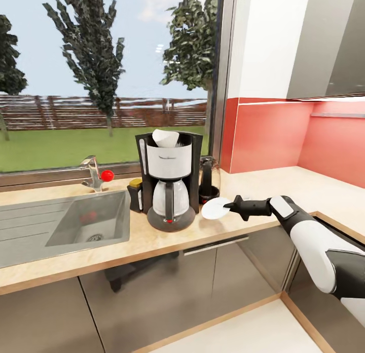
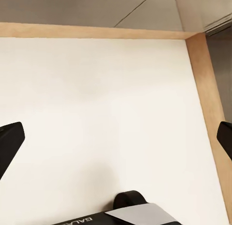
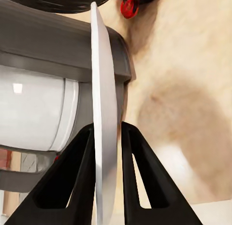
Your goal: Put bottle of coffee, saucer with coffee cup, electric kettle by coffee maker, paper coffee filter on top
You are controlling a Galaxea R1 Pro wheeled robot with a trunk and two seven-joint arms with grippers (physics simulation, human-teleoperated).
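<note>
- Head view: bright, even daylight thru the window (image 1: 106, 79) at 11 o'clock; sky near blown out.
- Trees outside jagged, low-res; foreground crisp, no motion blur.
- Soft shadow under the coffee maker (image 1: 169, 178), darker under the kitchen countertop (image 1: 152, 241) overhang at 6 o'clock.
- Left wrist view: flat, pale, faint grey smudge of shadow near centre.
- Right wrist view: warm, soft blotchy shadows at 3 o'clock, small glare spot at 9 o'clock.

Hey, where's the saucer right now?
In the head view the saucer is pinched in the right end effector, just over the kitchen countertop, right of the coffee maker and before the electric kettle.
</note>
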